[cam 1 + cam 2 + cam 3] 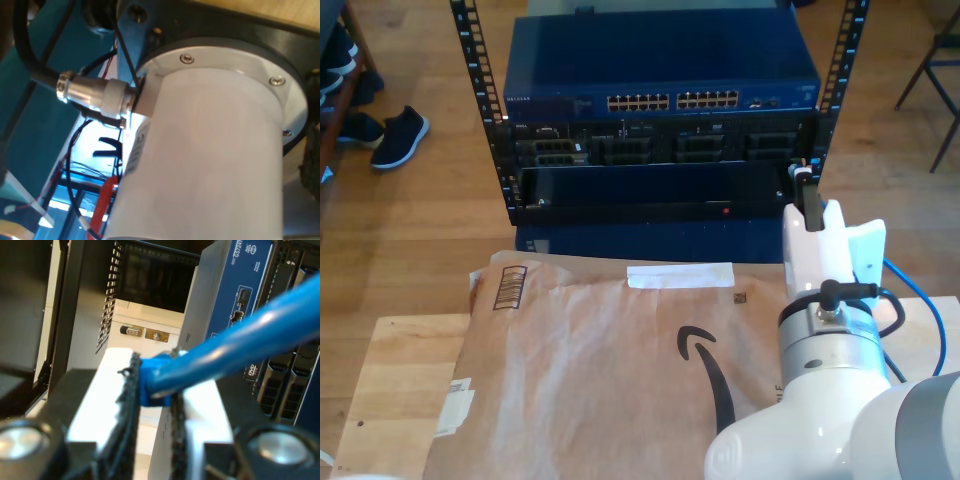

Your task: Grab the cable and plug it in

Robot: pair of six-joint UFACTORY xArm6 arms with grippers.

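My second gripper (155, 405) is clamped on one blue cable (235, 347), its booted end pinched between the two pads (129, 410), in front of the rack (660, 110) holding one blue switch (660, 60). My first gripper is open. One brown paper sheet (600, 370) covers the table (390, 390).

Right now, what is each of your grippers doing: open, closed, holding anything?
My first gripper: open; its wrist view looks at the arm's white housing.
My second gripper: jaws closed on the blue cable.
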